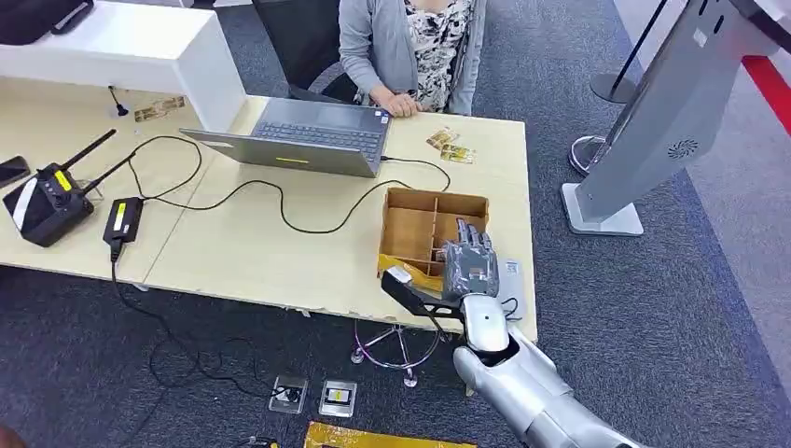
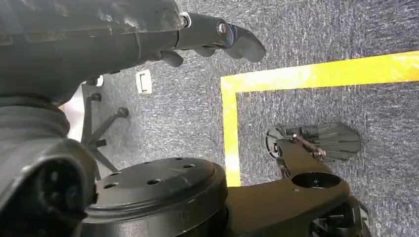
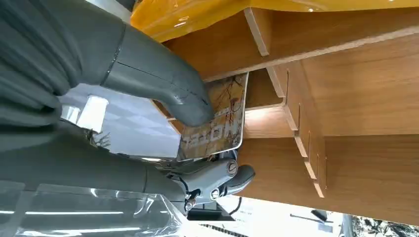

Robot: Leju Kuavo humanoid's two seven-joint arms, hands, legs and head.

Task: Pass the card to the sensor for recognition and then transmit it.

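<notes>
A wooden box (image 1: pixel 431 224) with compartments stands near the table's front right corner. My right hand (image 1: pixel 469 266) reaches over its near side. Close up, a brown patterned card (image 3: pixel 221 123) with "HOTEL" lettering is pinched between the thumb (image 3: pixel 163 86) and the darker fingers (image 3: pixel 222 178), just at a compartment of the box (image 3: pixel 356 98). A black device (image 1: pixel 409 287) with a white tip is mounted on my right arm beside the hand. My left hand (image 2: pixel 207 34) hangs over the carpet, fingers stretched out, holding nothing.
A person (image 1: pixel 410 42) sits across the table (image 1: pixel 242 252), one hand beside a laptop (image 1: pixel 308 135). Two more cards (image 1: pixel 451 146) lie near them. A grey kiosk (image 1: pixel 653 121) stands to the right. Cables, a power brick (image 1: pixel 123 220) and a radio (image 1: pixel 47 201) lie at the left.
</notes>
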